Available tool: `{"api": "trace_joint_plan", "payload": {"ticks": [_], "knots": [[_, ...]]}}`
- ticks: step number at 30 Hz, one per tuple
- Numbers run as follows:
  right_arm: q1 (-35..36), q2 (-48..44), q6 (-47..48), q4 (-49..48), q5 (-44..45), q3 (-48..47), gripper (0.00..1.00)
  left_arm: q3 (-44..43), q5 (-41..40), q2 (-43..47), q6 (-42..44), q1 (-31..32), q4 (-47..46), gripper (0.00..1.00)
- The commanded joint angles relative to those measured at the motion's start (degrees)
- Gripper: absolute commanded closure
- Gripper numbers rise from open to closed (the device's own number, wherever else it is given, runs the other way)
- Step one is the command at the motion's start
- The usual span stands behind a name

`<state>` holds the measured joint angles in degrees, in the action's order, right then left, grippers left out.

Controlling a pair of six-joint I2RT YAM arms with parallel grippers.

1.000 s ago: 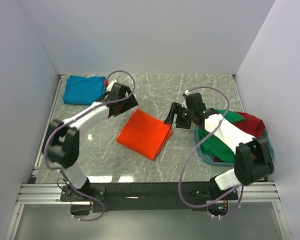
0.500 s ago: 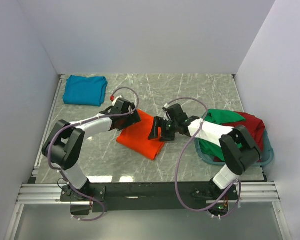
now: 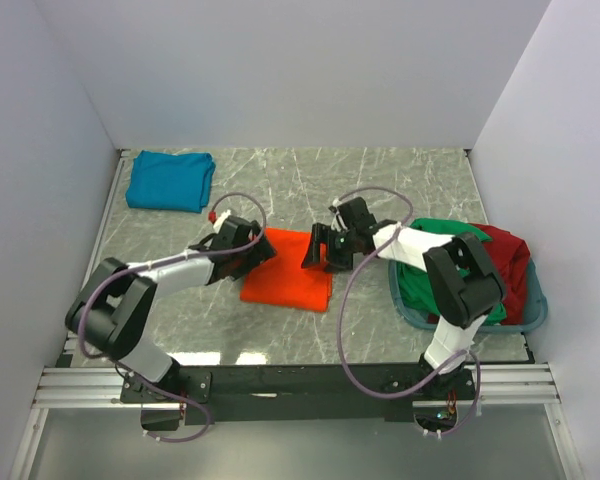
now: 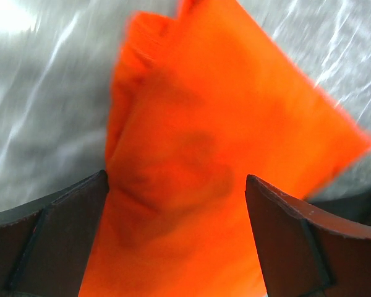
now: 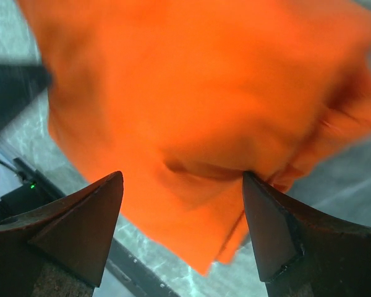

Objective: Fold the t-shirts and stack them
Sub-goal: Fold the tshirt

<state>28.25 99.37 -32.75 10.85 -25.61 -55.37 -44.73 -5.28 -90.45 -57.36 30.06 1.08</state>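
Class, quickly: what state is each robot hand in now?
Left hand: open, at the orange t-shirt, gripping nothing.
Right hand: open, at the same t-shirt, gripping nothing.

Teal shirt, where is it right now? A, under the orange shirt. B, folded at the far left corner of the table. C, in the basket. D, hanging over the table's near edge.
B: the teal shirt lies folded at the far left corner of the table, well apart from the orange shirt and the basket.
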Motion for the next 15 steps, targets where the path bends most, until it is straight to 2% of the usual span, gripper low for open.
{"api": "trace_joint_plan", "payload": {"ticks": [1, 5, 9, 12, 15], "knots": [[-1.62, 4.16, 7.78, 3.64, 2.93, -5.86, 0.15, 3.77, -0.95, 4.49, -5.82, 2.54, 4.71, 0.01], [-1.62, 1.27, 9.37, 6.81, 1.1, -8.26, 0.14, 3.86, -8.68, 11.07, -9.25, 3.69, 10.25, 0.01], [-0.92, -4.79, 9.64, 9.79, 1.17, -9.57, 0.12, 1.32, -11.76, 15.13, -8.12, 3.69, 12.97, 0.01], [-0.92, -11.11, 8.94, 12.0, 6.07, -8.97, 0.11, 0.52, -14.39, 16.89, -7.06, 3.69, 15.26, 0.01], [-1.0, -19.28, 4.56, 12.79, 16.7, -5.64, 0.1, -0.09, -16.77, 16.28, -5.92, 3.51, 17.28, 0.01]]}}
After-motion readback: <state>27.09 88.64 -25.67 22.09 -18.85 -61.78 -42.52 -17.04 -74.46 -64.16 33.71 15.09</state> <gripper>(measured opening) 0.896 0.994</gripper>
